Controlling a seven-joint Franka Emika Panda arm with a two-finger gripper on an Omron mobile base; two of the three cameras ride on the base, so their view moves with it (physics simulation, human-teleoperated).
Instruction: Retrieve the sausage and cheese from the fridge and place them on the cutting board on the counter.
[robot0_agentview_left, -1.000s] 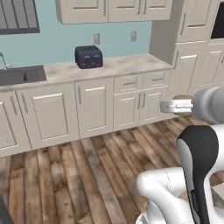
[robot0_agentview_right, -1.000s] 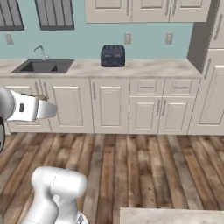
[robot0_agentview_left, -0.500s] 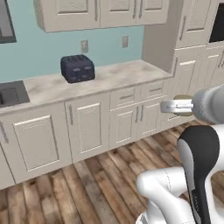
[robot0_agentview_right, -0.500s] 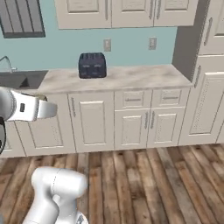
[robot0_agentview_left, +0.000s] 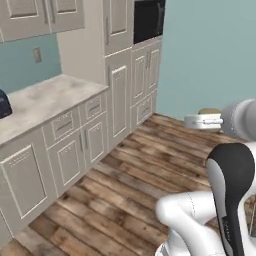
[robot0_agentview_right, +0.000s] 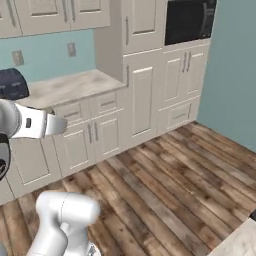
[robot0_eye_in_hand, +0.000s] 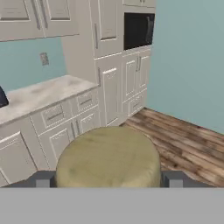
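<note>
The cheese (robot0_eye_in_hand: 108, 157), a pale tan-yellow round chunk, sits between my two dark fingertips (robot0_eye_in_hand: 43, 179) in the hand view, and my gripper (robot0_eye_in_hand: 107, 179) is shut on it. From the left base camera the cheese (robot0_agentview_left: 210, 112) shows as a tan lump at the gripper (robot0_agentview_left: 197, 121), held high above the wooden floor. The right base camera catches the gripper (robot0_agentview_right: 56, 125) at the left edge. The counter (robot0_agentview_left: 40, 102) of marbled stone over white cabinets runs along the left. The sausage, the fridge and the cutting board are out of view.
A dark toaster (robot0_agentview_right: 12, 83) stands on the counter (robot0_agentview_right: 70, 87). Tall white cabinets hold a black built-in oven (robot0_agentview_right: 189, 21). A teal wall closes the right side. Wooden floor (robot0_agentview_right: 165, 185) lies open ahead. A pale counter corner (robot0_agentview_right: 240, 242) shows at lower right.
The whole picture has swung as the base turned: the sink has left the view, and the tall cabinets, oven and teal wall have come in. The gripper keeps its hold on the cheese.
</note>
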